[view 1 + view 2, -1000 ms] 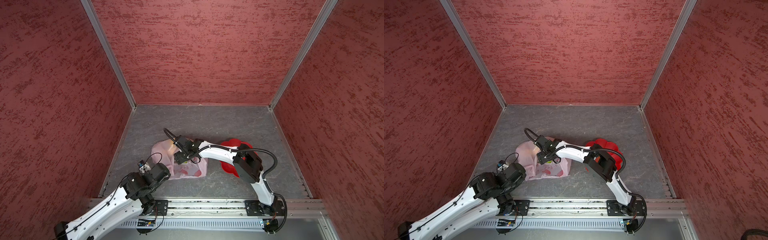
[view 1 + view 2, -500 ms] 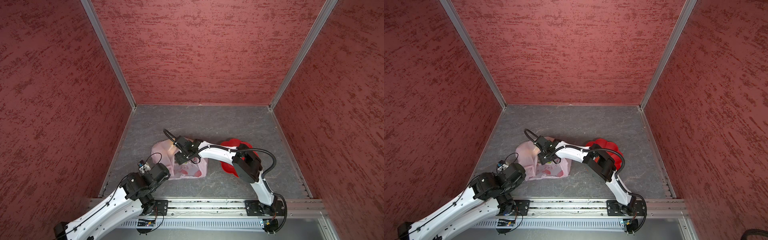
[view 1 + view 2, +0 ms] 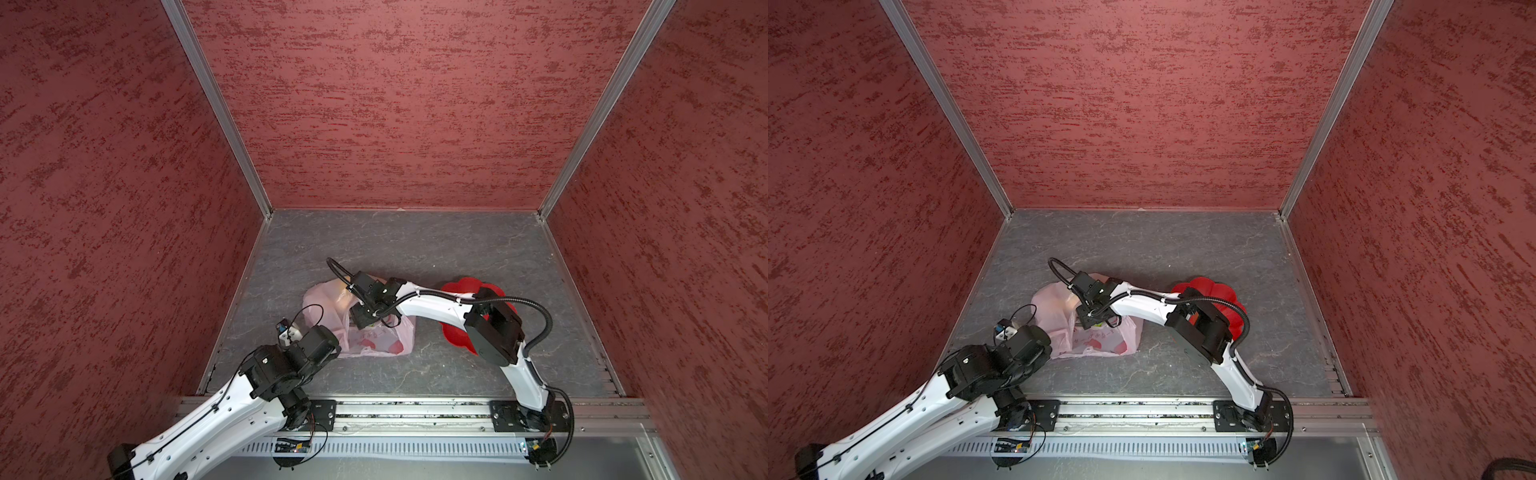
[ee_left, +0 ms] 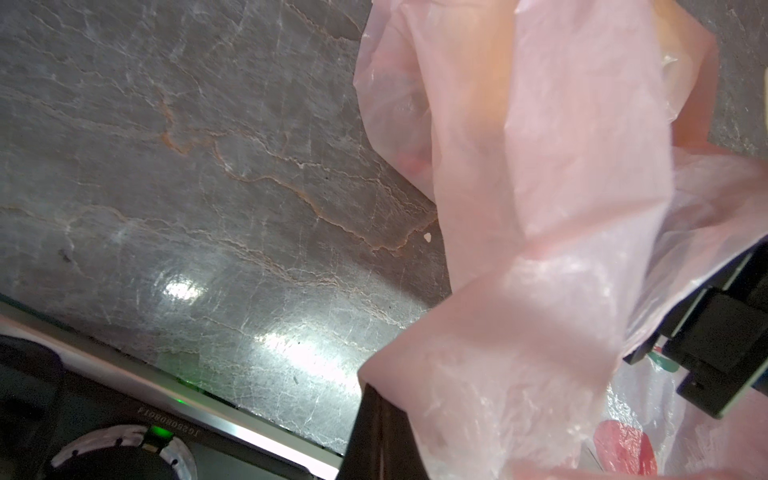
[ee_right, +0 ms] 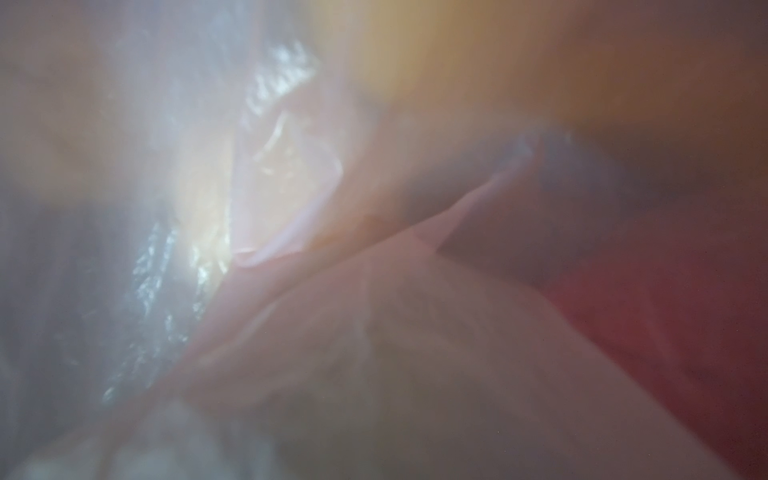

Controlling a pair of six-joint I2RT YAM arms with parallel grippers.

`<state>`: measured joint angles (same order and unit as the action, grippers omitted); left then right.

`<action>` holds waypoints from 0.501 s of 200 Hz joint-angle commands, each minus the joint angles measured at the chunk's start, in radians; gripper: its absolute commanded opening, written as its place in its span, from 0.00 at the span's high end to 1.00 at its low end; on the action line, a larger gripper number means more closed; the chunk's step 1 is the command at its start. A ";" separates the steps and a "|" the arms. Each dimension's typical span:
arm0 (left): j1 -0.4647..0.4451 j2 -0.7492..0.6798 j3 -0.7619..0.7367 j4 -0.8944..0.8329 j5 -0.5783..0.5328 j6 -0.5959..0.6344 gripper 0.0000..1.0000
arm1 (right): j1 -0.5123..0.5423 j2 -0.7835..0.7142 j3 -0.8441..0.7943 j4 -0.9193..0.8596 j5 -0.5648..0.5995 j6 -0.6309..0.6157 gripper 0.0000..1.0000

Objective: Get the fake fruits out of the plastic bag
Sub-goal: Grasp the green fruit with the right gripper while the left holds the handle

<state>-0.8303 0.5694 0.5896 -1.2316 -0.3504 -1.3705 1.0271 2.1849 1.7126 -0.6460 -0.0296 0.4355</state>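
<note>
While the plastic bag (image 3: 376,343) lies on the grey table (image 3: 415,249), left gripper (image 4: 376,432): clamped on its pink film; right gripper (image 3: 360,319): buried in the bag mouth, grip indeterminable.

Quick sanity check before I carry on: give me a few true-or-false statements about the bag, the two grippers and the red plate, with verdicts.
1. The left gripper is shut on a strip of the plastic bag. True.
2. In both top views the red flower-shaped plate lies left of the bag. False: it lies to the right, partly hidden by the right arm.
3. The right gripper reaches down at the bag's open top. True.
4. The fake fruits lie loose on the table. False: none shows outside the bag; an orange-yellow shape shows through its plastic.
5. The bag hangs clear of the table. False: it rests on it.
</note>
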 commanded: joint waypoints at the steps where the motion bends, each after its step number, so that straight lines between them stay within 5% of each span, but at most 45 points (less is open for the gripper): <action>1: 0.003 0.008 0.034 0.011 -0.042 0.031 1.00 | 0.010 -0.051 0.044 -0.027 -0.002 -0.015 0.62; 100: 0.020 0.076 0.139 0.045 -0.132 0.116 1.00 | 0.010 -0.226 0.018 -0.085 -0.059 -0.064 0.63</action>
<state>-0.8249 0.6422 0.6891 -1.2030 -0.4313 -1.2938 1.0271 2.0182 1.7153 -0.7040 -0.0494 0.4007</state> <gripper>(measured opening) 0.046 0.638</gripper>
